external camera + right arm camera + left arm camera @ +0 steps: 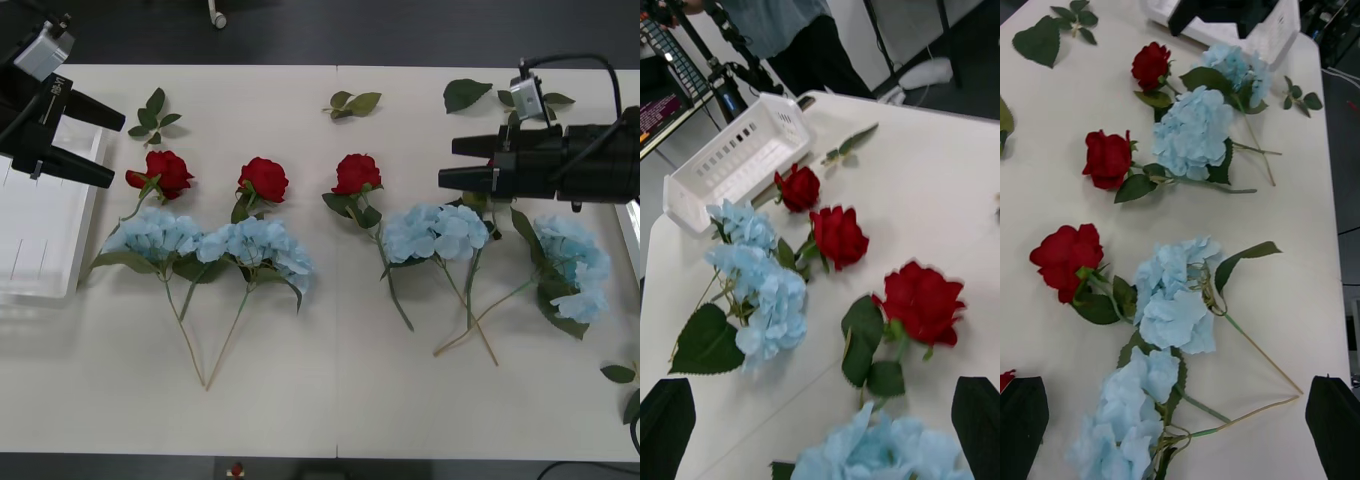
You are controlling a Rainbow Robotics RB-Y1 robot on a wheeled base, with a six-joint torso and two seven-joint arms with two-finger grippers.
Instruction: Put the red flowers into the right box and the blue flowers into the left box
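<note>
Three red flowers (168, 170) (264, 178) (357, 172) lie in a row across the table, and a fourth (1151, 64) shows in the left wrist view, close under the right gripper. Blue flowers (155, 235) (260, 245) (435, 230) (575, 260) lie just in front of them, stems toward me. My left gripper (105, 143) hovers open over the inner edge of the left box (45, 220), left of the first rose. My right gripper (445, 163) hangs open above the table, just behind the third blue cluster. The right box (632, 240) shows as a strip at the right edge.
Loose green leaf sprigs (153, 115) (352, 103) (467, 93) lie along the back of the table, and another (620, 375) at the front right. The table's front half below the stems is bare white surface.
</note>
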